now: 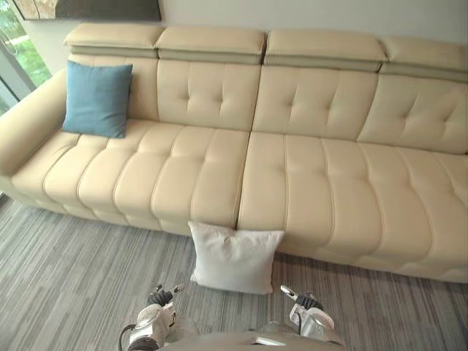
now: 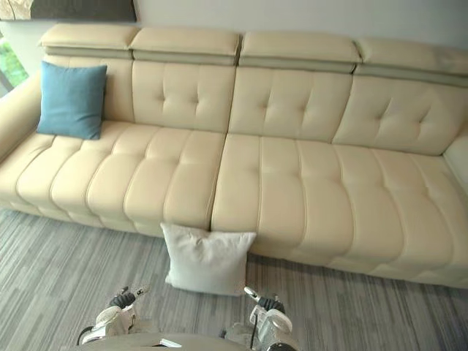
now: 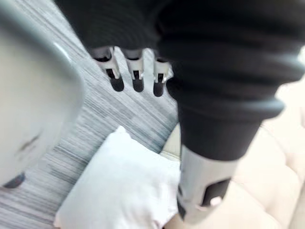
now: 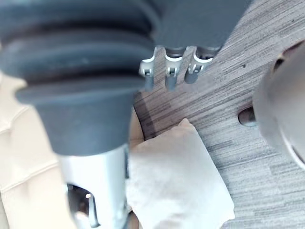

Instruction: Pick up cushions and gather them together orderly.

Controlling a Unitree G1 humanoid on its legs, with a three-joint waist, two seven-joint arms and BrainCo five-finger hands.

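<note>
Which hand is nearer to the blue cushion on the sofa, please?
Left. The left hand hangs over the carpet on the same side as the blue cushion; the right hand hangs farther off, right of the white cushion.

The left hand (image 1: 156,314) and right hand (image 1: 311,316) are being shown wrapped in dark ribbed covers (image 3: 224,71); their silver fingers (image 3: 137,78) are being capped by dark tips, beside silver-grey thumbs (image 4: 93,186).

Overhead stereo — wrist views above cushion (image 3: 119,191)

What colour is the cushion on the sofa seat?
The cushion is blue, clearest in the left eye view.
</note>
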